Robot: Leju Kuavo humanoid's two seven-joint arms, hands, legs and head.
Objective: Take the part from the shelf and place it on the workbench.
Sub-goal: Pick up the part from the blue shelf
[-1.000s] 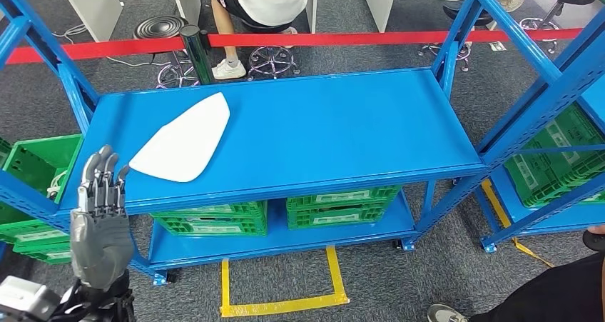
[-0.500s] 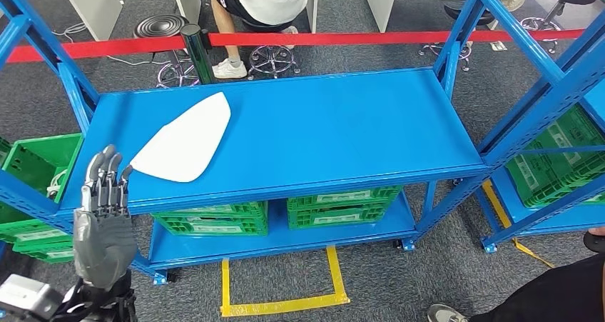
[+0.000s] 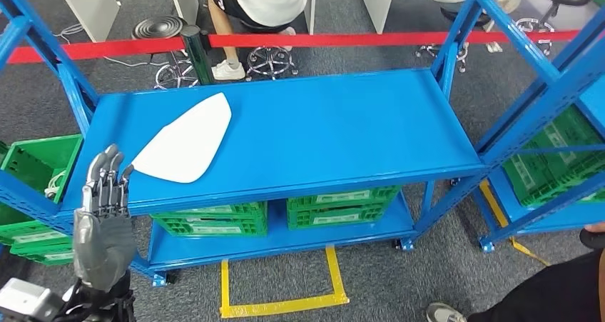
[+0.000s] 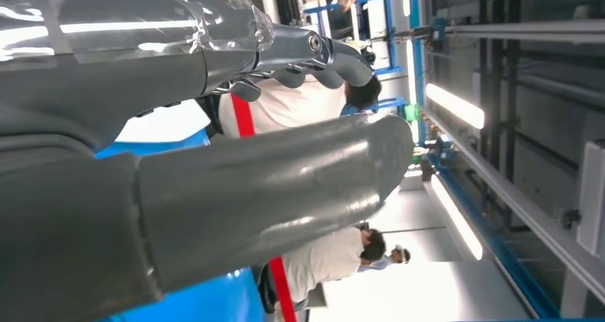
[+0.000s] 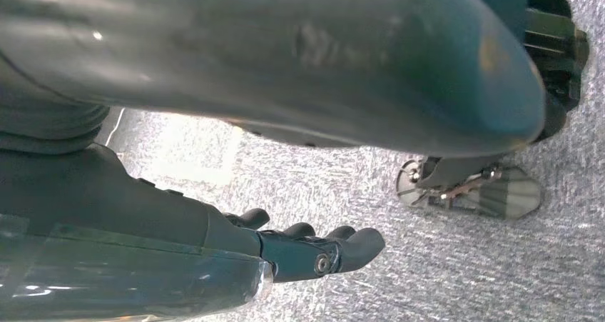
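Fingers [image 3: 107, 175] of the left hand [image 3: 102, 222] point straight up and lie close together, holding nothing, their tips well past the front edge of the blue shelf [image 3: 321, 122] at its left end. In the left wrist view the thick thumb [image 4: 285, 193] stands apart from the darker fingers [image 4: 335, 58], nothing between them. The white part [image 3: 187, 140] lies flat on the shelf's left half, just beyond those fingertips, not touched. The right hand [image 5: 214, 265] hangs over grey carpet [image 5: 428, 279], its fingers [image 5: 342, 247] gently curled and apart, nothing in them; much of that view is blocked by the blurred thumb. Below the shelf, green crates [image 3: 278, 211] sit on the lower deck, their contents hidden. A person [image 3: 260, 1] sits behind the red barrier tape [image 3: 357, 38], cut off by the picture's top edge. Another person's dark clothing and shoe [image 3: 542, 293] enter at the lower right corner.
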